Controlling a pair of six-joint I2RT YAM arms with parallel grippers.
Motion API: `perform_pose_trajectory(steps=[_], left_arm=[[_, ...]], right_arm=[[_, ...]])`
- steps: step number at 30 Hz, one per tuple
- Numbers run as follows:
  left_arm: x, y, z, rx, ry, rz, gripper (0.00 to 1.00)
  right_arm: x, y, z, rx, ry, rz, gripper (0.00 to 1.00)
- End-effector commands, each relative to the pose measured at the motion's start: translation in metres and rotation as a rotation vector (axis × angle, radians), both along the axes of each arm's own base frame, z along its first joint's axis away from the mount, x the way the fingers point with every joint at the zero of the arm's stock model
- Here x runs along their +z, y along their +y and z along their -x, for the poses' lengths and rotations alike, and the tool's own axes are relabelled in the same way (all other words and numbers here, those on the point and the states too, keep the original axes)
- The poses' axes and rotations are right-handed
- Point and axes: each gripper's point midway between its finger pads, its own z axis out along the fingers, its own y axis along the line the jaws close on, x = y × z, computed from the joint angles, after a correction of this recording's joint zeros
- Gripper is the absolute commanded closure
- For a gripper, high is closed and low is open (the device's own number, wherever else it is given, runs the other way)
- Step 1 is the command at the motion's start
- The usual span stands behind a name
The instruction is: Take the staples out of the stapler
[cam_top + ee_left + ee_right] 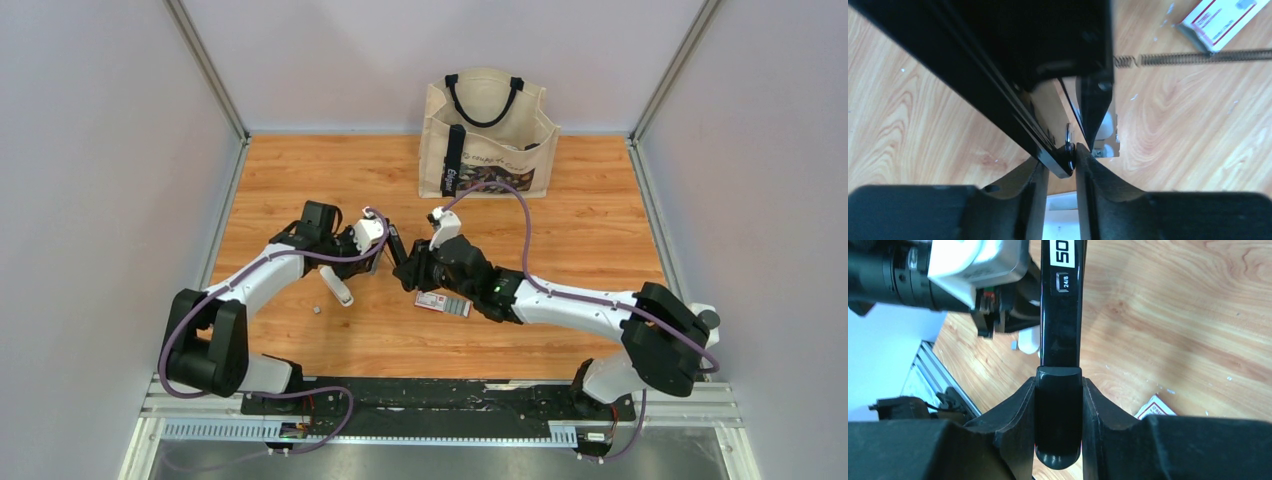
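A light wood-grain tabletop (pixel 600 240) lies between plain pale-lilac walls, and a beige canvas tote bag (pixel 487 130) with black handles stands at its far edge. At mid-table both arms hold one glossy black stapler (pixel 398 245). The right gripper (pixel 1058 390) is clamped narrow around its rounded end. The left gripper (pixel 1063 160) pinches a thin black edge of it, jaws nearly together. The staples (pixel 317 311), a tiny silvery-grey strip, lie on the wood by the left arm, just beside a small white oblong object (pixel 337 287) and apart from both grippers. Only the left wrist view shows a long coiled metal spring (pixel 1198 57), stretched near a small red-and-white box (pixel 1220 20). Only the right wrist view shows the stapler's white "50" label (pixel 1062 252).
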Motion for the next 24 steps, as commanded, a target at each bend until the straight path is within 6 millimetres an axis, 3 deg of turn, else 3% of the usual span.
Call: perform_pose_trajectory(steps=[1,9,24], left_arm=[[0.019,0.002,-0.038,-0.020,-0.167,-0.050,0.70],[0.029,0.005,-0.050,-0.002,-0.222,-0.065,0.78],[0.045,0.008,-0.064,-0.062,-0.366,-0.138,0.85]], right_arm=[[0.023,0.015,0.032,0.113,-0.080,-0.024,0.99],[-0.006,0.007,0.060,0.113,-0.082,0.097,0.99],[-0.036,-0.018,0.093,0.076,-0.084,0.223,0.99]])
